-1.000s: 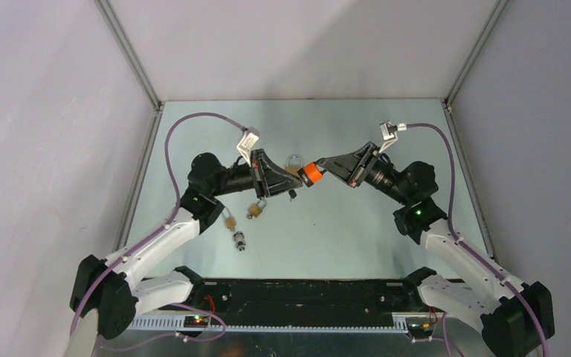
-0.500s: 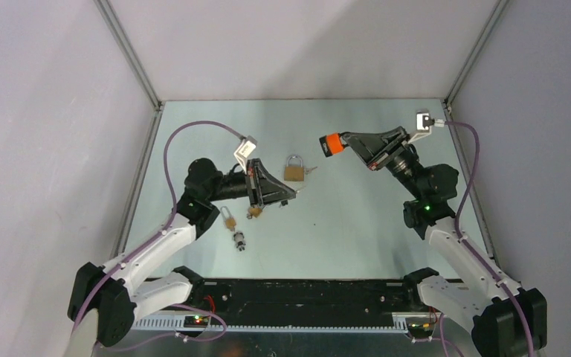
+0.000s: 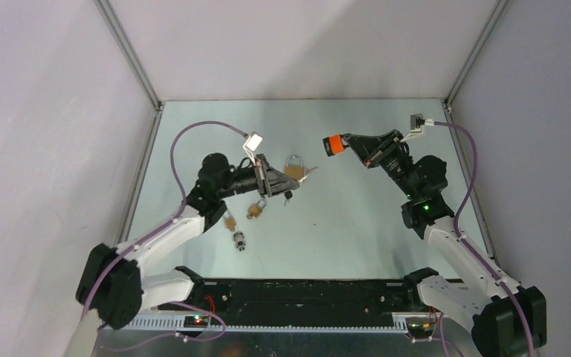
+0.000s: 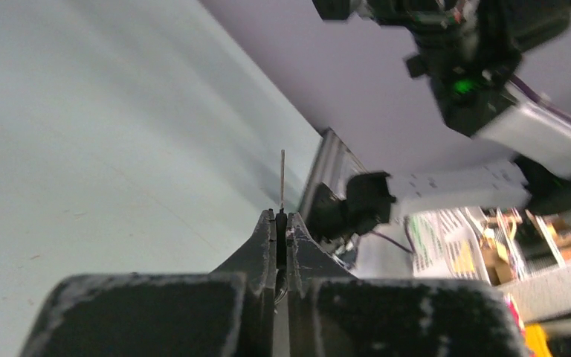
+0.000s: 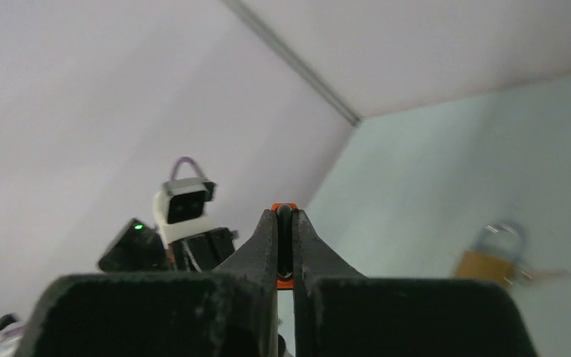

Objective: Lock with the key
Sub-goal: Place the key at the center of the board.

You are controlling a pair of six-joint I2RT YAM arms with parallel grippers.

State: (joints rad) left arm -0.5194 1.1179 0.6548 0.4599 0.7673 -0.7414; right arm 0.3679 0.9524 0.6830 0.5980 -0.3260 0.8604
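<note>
Left gripper (image 3: 299,178) clenched on a thin key (image 4: 282,178), blade poking past the tips, just beside the padlock (image 3: 294,168) lying flat at the middle. Right gripper (image 3: 346,143) raised far right, well apart, pinched on an orange piece (image 3: 333,144). Small lock (image 3: 255,210) near-left of the padlock.

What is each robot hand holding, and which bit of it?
The left gripper pinches a thin metal strip, probably a key, by its near end. The right gripper pinches a small orange thing; which part cannot be told.
</note>
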